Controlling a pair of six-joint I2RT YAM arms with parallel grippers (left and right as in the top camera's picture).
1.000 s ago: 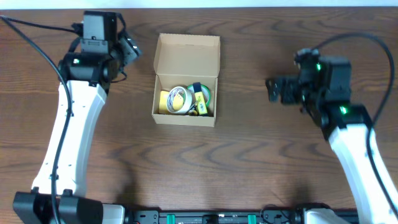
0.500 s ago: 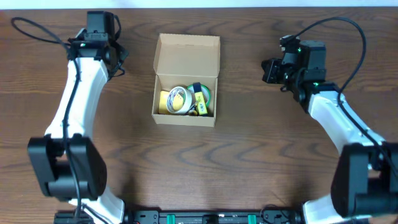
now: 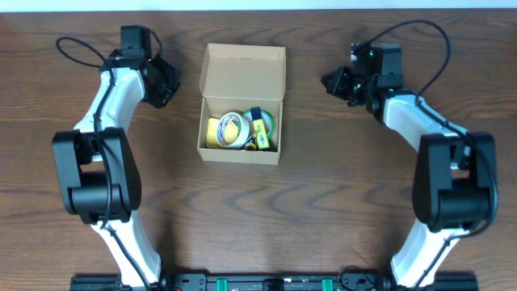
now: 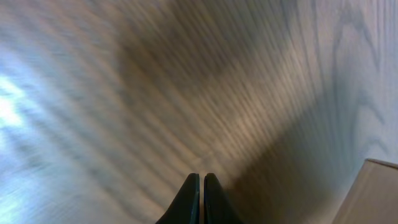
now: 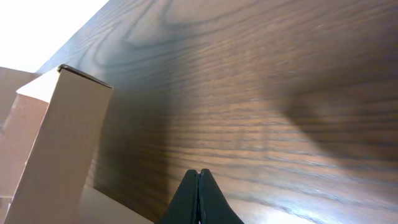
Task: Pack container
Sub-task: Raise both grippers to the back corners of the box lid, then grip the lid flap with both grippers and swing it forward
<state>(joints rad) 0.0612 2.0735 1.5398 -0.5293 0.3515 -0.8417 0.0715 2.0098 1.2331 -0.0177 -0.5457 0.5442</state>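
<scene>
The container point(image 3: 240, 155) is a tan cardboard box at the table's middle, its flap lid point(image 3: 244, 71) standing open at the back. Inside lie a white tape roll point(image 3: 233, 128), a green roll point(image 3: 262, 121) and a yellow pad point(image 3: 211, 133). My left gripper point(image 3: 171, 82) is shut and empty, left of the lid. My right gripper point(image 3: 329, 81) is shut and empty, right of the lid. Neither touches the box. The left wrist view shows the closed left gripper point(image 4: 201, 178) over bare wood, a container corner point(image 4: 376, 193) at the lower right. In the right wrist view the right gripper point(image 5: 198, 173) is closed, beside the container point(image 5: 59, 143).
Dark wooden table point(image 3: 339, 202) all around the box. Both arms reach forward along the table's left and right sides, with cables looping above them near the far edge.
Both grippers have closed on nothing. Both arms have come down; the right gripper moved down and inward toward the lid, and the left gripper now points toward the box.
</scene>
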